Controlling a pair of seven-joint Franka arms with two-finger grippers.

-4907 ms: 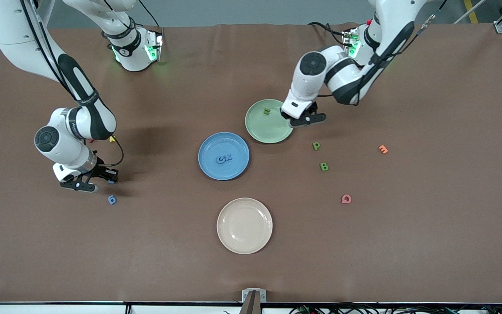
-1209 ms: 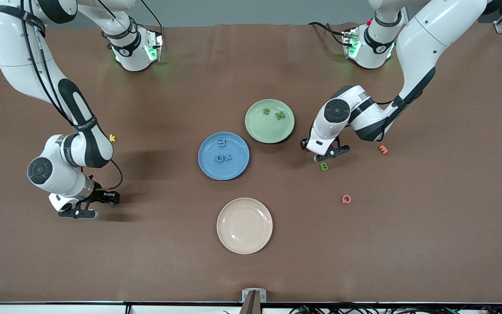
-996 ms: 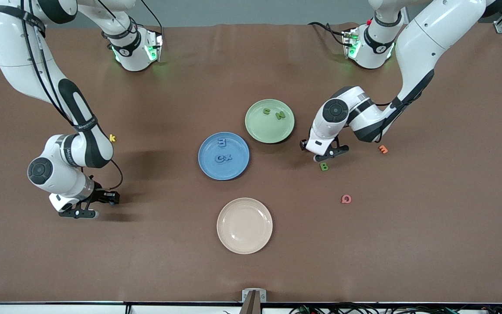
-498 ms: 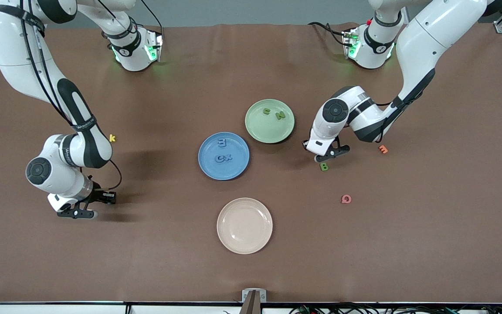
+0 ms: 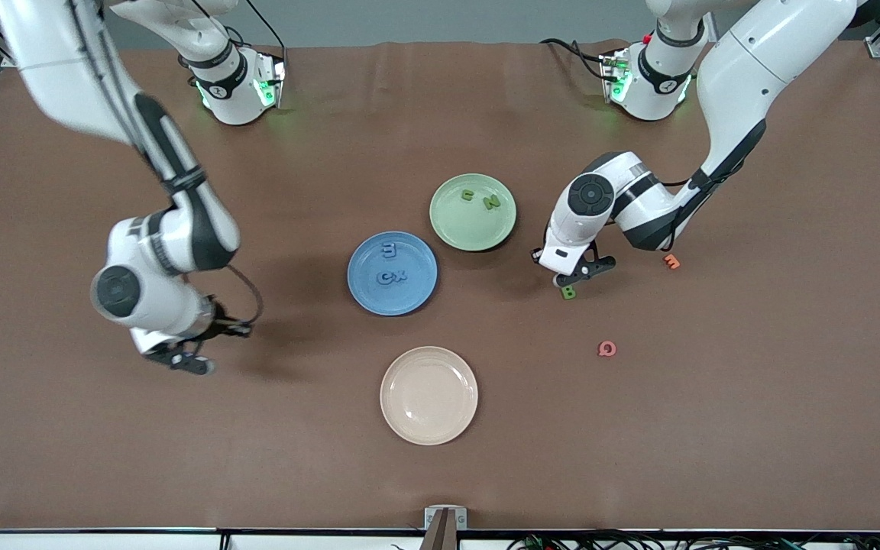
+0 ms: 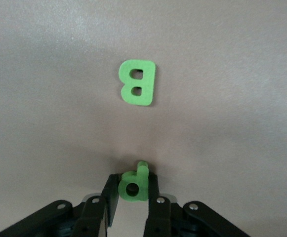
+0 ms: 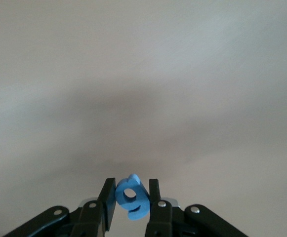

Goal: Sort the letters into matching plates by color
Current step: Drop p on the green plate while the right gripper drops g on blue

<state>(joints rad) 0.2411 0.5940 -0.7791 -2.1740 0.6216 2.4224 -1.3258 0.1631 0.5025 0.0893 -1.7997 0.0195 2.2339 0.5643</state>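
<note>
My left gripper [image 5: 571,279] is shut on a green letter P [image 6: 134,183], low over the table beside the pale green plate [image 5: 463,227]. A green letter B [image 5: 568,292] lies flat just by it, also seen from the left wrist as the B [image 6: 138,82]. The green plate holds two green letters [image 5: 490,202]. My right gripper [image 5: 186,362] is shut on a blue letter [image 7: 132,196], up over bare table toward the right arm's end. The blue plate [image 5: 367,296] holds three blue letters [image 5: 392,276].
A cream plate [image 5: 428,416] sits nearer the front camera than the blue plate. An orange letter [image 5: 671,261] and a pink letter [image 5: 606,349] lie toward the left arm's end of the table.
Both grippers have shut on their letters. The right arm has since lifted the blue letter and swung it toward the blue plate. The left arm has moved from over the green plate down to the green P.
</note>
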